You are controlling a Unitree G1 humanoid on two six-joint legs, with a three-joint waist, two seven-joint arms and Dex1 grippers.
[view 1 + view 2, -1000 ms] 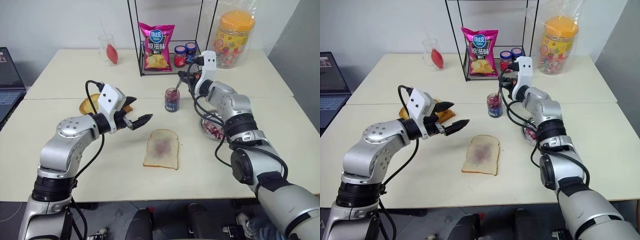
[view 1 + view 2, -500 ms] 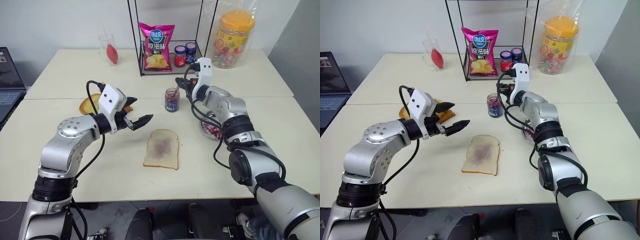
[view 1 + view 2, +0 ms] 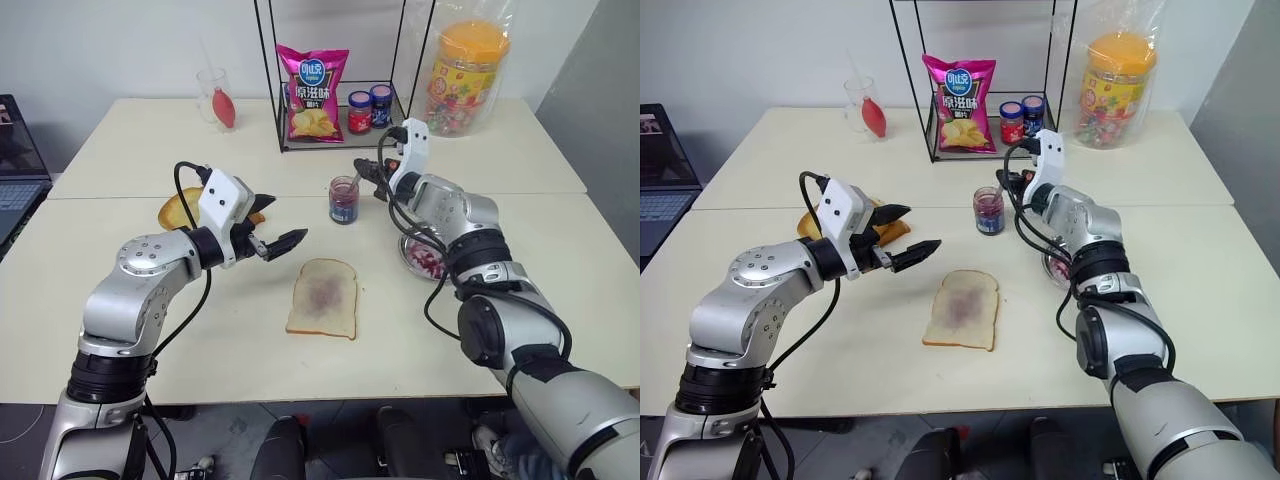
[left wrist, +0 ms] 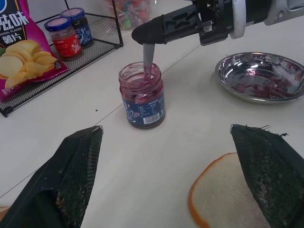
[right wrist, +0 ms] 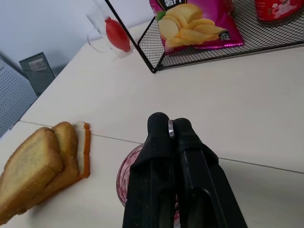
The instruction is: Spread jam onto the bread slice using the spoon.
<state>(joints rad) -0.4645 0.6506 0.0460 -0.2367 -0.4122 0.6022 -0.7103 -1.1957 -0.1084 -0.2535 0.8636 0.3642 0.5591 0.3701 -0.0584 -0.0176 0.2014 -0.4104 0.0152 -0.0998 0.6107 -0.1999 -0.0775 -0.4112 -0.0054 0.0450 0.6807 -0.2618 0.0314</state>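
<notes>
One white bread slice (image 3: 322,298), one open jam jar (image 3: 344,200), one spoon (image 4: 147,61), two small labelled jars (image 3: 370,108), one chip bag (image 3: 311,92), one steel dish (image 4: 260,76), one candy tub (image 3: 463,78), two grippers (image 3: 283,241).

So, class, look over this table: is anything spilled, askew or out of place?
Nothing is spilled or knocked over. The jam jar stands upright with its lid off, the spoon dipping into it from the right gripper. The metal dish is smeared purple inside, and the bread slice already carries a faint smear.

The spoon (image 4: 148,59) stood dipped in the jam (image 4: 142,90); the bread slice (image 3: 323,298) (purple-smeared) lay flat.
</notes>
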